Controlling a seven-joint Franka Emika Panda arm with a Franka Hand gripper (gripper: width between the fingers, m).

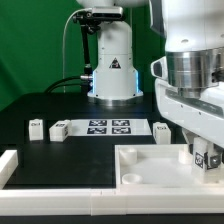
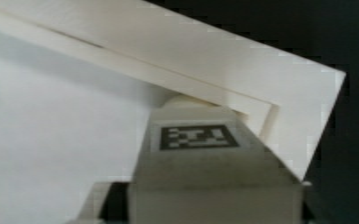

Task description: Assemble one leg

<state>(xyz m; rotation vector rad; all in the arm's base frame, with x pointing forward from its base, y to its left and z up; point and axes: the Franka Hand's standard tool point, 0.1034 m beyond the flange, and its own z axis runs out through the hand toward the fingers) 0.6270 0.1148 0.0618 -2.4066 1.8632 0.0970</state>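
Black counter (image 1: 60, 150) fills the scene, with a green backdrop behind it. Nearest the exterior camera, a white rail (image 1: 60, 190) runs along the front edge. Just beyond it lies the large white square panel (image 1: 150, 168) with a raised rim and round bosses near its corners. The fingers (image 1: 207, 158) stand over the panel's corner at the exterior view's right, low over its surface. Between them sits the leg (image 2: 206, 150), a small white post whose square black-and-white tag faces the wrist camera; the fingers are closed on this post, one at each side. In the wrist view the post's far end lies at the inner corner of the panel's rim (image 2: 194, 70); whether it touches the panel floor cannot be told. Farther from the fingers, toward the exterior view's left, the marker board (image 1: 108, 126) lies flat on the counter with its tags up. Two small white tagged posts (image 1: 36, 126) (image 1: 59, 129) stand beyond the board's far end, well apart from the fingers, and another (image 1: 162, 131) stands between board and fingers. Farthest back rises the arm's white base (image 1: 113, 65).
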